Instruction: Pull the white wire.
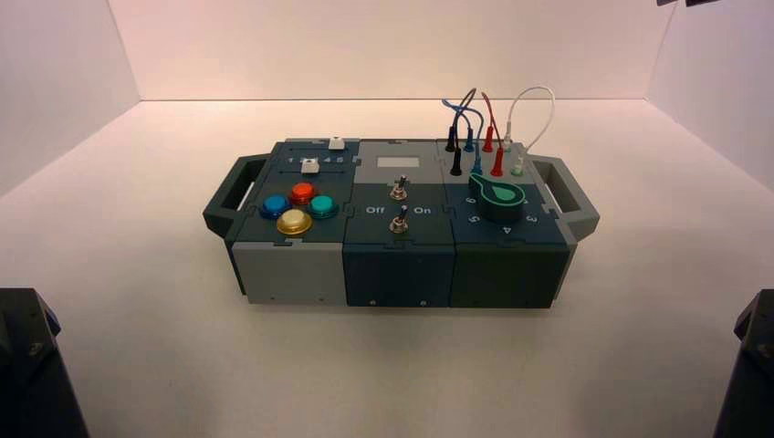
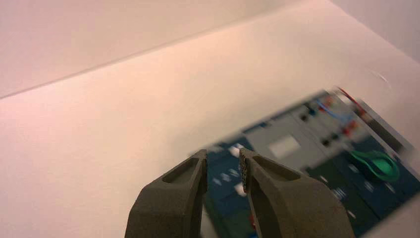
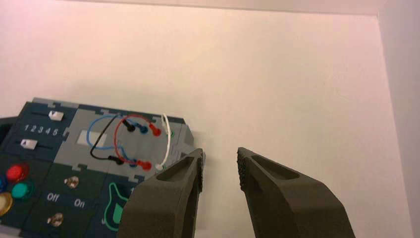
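Observation:
The white wire (image 1: pixel 534 88) forms a tall arched loop at the box's far right corner, both pale plugs seated beside the red wire's plugs. It also shows in the right wrist view (image 3: pixel 169 141), ahead of my right gripper (image 3: pixel 220 153), which is open, empty and well short of the box. My left gripper (image 2: pixel 223 154) is open and empty, hovering off the box's left side; the white wire is not discernible in that view. In the high view only a gripper tip shows of my arms, at the top right edge.
The dark box (image 1: pixel 402 265) stands mid-table with handles at both ends. Red (image 1: pixel 490 114), blue (image 1: pixel 472 114) and black (image 1: pixel 454 137) wires crowd beside the white one. A green knob (image 1: pixel 497 194), two toggle switches (image 1: pixel 399 190), coloured buttons (image 1: pixel 294 222) and sliders (image 1: pixel 310 165) lie on top.

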Robot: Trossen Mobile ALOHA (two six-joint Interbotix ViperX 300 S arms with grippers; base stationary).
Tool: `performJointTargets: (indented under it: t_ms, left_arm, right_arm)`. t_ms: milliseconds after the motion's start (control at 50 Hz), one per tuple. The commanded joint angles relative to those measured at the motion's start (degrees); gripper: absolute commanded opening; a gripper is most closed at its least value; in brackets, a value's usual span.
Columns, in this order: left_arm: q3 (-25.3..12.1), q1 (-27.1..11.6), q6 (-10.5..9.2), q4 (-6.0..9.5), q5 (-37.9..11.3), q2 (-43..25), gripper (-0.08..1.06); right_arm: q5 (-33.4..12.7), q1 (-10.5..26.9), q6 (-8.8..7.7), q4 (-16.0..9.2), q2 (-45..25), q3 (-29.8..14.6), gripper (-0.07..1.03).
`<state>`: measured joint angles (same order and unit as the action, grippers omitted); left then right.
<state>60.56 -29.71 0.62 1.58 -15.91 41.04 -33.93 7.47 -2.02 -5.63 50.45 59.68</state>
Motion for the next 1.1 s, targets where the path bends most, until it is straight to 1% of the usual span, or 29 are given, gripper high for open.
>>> performJointTargets:
  t_ms: [20, 60, 80, 120, 160, 180, 200, 220, 280, 400, 420, 520, 620, 740, 800, 860, 920, 1020, 1100]
  left_arm:
    - [-2.2, -3.6, 0.0, 0.18, 0.1, -1.9, 0.37]
    - [-2.5, -4.8, -0.18, 0.35, -0.1, -2.6, 0.37]
    - [-3.0, -6.5, -0.35, 0.79, -0.3, -3.5, 0.37]
    - [-3.5, -8.3, -0.79, 1.49, -0.4, -4.6, 0.37]
    - [-4.1, -10.3, -1.32, 1.85, -0.4, -5.6, 0.37]
    - [-4.1, -10.3, -1.32, 1.85, -0.4, -5.6, 0.37]
    - [-4.5, -11.2, -1.49, 1.85, -0.4, -6.2, 0.37]
    - [-5.2, -12.9, -2.2, 1.93, -0.4, -7.5, 0.37]
    - [-6.2, -15.4, -3.34, 2.2, -0.7, -9.7, 0.37]
    - [-9.1, -19.8, -5.45, 2.37, -1.1, -14.2, 0.36]
    - [-9.4, -20.1, -5.54, 2.37, -1.1, -14.5, 0.36]
    - [-11.5, -23.5, -7.47, 2.37, -1.0, -17.9, 0.36]
    - [-12.7, -25.2, -9.05, 2.37, -0.2, -20.1, 0.36]
    - [-13.4, -27.0, -10.63, 2.37, 1.4, -22.5, 0.36]
    - [-13.4, -27.9, -11.95, 2.37, 2.9, -23.6, 0.36]
    - [-13.3, -28.2, -12.3, 2.37, 3.3, -23.8, 0.36]
    - [-12.9, -29.8, -13.89, 2.37, 5.9, -25.1, 0.36]
    - [-12.7, -30.8, -14.94, 2.37, 7.6, -26.4, 0.36]
    - [-12.6, -31.2, -15.38, 2.37, 8.3, -27.0, 0.36]
  right_arm:
    - [-1.0, 0.2, -0.09, -0.3, -0.3, -2.3, 0.39]
    - [-1.3, 0.2, -0.09, -0.5, -0.3, -2.3, 0.39]
    - [-1.8, 0.2, -0.09, -1.1, -0.4, -2.3, 0.39]
    - [-2.4, 0.2, 0.0, -1.6, -0.8, -2.2, 0.39]
    - [-3.0, 0.4, -0.09, -2.0, -1.2, -2.1, 0.39]
    - [-3.0, 0.4, -0.09, -2.0, -1.2, -2.1, 0.39]
    - [-3.3, 0.4, -0.09, -2.3, -1.5, -2.1, 0.39]
    - [-3.9, 1.1, -0.18, -2.6, -2.2, -2.1, 0.39]
    - [-5.0, 2.4, -0.18, -3.0, -3.5, -2.3, 0.39]
    - [-6.0, 5.2, -0.18, -3.1, -6.3, -2.5, 0.39]
    - [-6.1, 5.4, -0.18, -3.2, -6.5, -2.5, 0.39]
    - [-6.1, 7.0, -0.18, -3.3, -8.3, -2.5, 0.39]
    - [-6.2, 8.3, -0.18, -3.5, -9.3, -2.4, 0.39]
    - [-6.2, 10.1, -0.26, -3.6, -10.6, -2.5, 0.44]
    - [-6.2, 10.9, -0.26, -3.9, -11.3, -2.3, 0.45]
    - [-6.2, 11.0, -0.26, -4.0, -11.5, -2.3, 0.45]
    - [-6.2, 11.3, -0.88, -4.3, -12.6, -2.1, 0.45]
    - [-6.2, 11.6, -1.14, -4.6, -14.1, -2.5, 0.45]
    - [-6.1, 11.6, -1.41, -4.7, -15.3, -2.6, 0.45]
